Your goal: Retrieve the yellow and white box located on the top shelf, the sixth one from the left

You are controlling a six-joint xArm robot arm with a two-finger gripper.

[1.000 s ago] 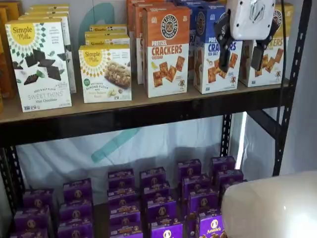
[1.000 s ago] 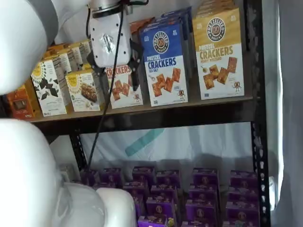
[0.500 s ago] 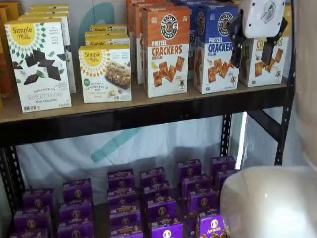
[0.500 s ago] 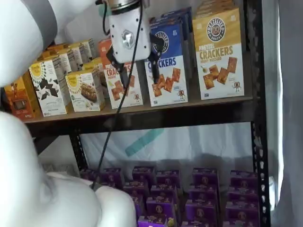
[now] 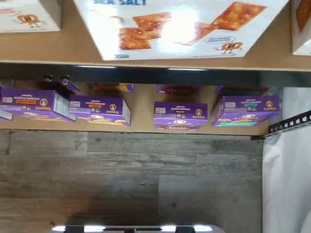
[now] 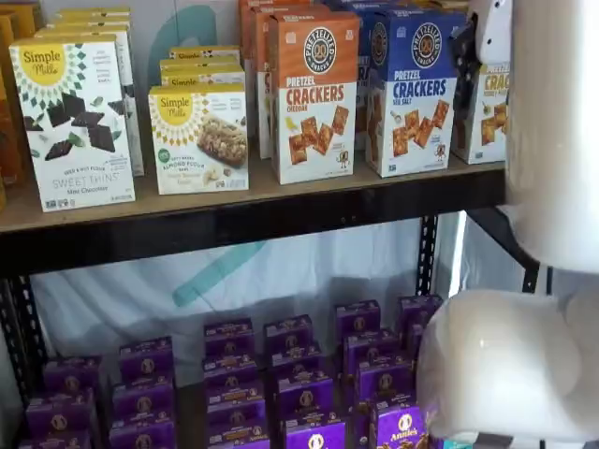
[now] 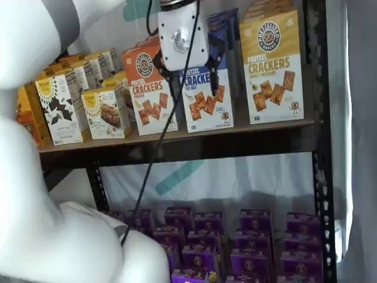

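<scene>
My hand (image 7: 193,82) hangs in front of the blue cracker box (image 7: 206,76) on the top shelf (image 7: 177,141), and the yellow and white box (image 7: 273,68) I want stands one place further along toward the shelf's right-hand upright, just beside the blue one and at the same height as my hand. So the relation that matters is sideways: I judge the box lies off to the right of the hand as these shelf cameras look at it, not above or below. The two black fingers hang down with a plain gap between them and nothing held, so the hand is spread wide and empty. In the other shelf view the white arm covers most of the target, and only a strip of its front (image 6: 494,112) shows past the arm's edge. The box stands upright, its long axis vertical, its broad white front with the cracker picture facing out over the black front rail, and more boxes of its kind stand behind it. The wrist camera looks down on the sea-salt box front (image 5: 180,24) and the purple boxes (image 5: 181,114) on the level below, which tells me I am not yet lined up with the yellow one. I think the next move calls for a sideways slide before any reach inward.
</scene>
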